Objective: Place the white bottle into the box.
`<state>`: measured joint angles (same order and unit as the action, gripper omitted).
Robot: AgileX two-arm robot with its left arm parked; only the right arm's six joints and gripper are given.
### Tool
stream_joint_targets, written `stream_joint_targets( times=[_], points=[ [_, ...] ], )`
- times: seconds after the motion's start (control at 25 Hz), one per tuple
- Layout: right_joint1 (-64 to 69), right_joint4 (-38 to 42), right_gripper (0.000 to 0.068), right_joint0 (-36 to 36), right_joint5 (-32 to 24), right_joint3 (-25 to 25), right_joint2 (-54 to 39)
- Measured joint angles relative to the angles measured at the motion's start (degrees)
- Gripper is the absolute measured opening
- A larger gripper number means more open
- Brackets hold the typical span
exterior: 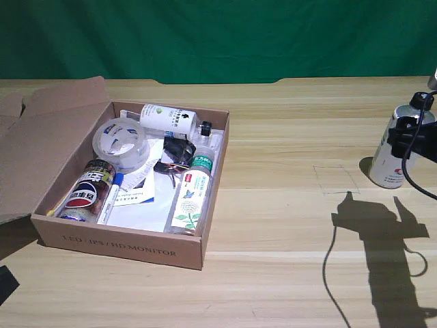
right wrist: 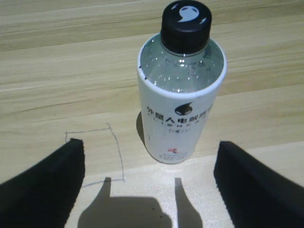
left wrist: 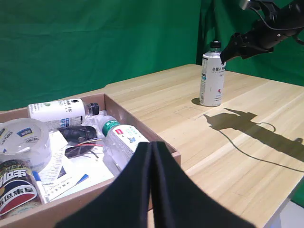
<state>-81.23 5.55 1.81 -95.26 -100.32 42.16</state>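
The white bottle (exterior: 392, 154) stands upright on the wooden table at the exterior view's right, with a black cap, a clear shoulder and dark print. It also shows in the right wrist view as the white bottle (right wrist: 180, 102) and in the left wrist view as the white bottle (left wrist: 212, 78). My right gripper (right wrist: 151, 146) is open, one black finger (right wrist: 45, 187) on each side of the bottle, and neither touches it. In the exterior view the gripper (exterior: 412, 132) hangs at the height of the bottle's shoulder. The brown cardboard box (exterior: 116, 242) lies open at the exterior view's left.
The box holds a tape roll (exterior: 121, 143), a smaller white bottle (exterior: 167, 119), a green-capped clear bottle (exterior: 193, 191), a Pepsi container (exterior: 89, 191) and papers. A pencilled square (exterior: 336, 179) marks the table between box and bottle. The parked left gripper (left wrist: 152, 190) is near the box.
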Motion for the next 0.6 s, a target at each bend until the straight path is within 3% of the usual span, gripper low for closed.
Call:
stream_joint_targets(
  times=[0.6],
  points=[
    [-12.2,3.0,0.0679,0.0,0.0,-0.2,6.9]
  ],
)
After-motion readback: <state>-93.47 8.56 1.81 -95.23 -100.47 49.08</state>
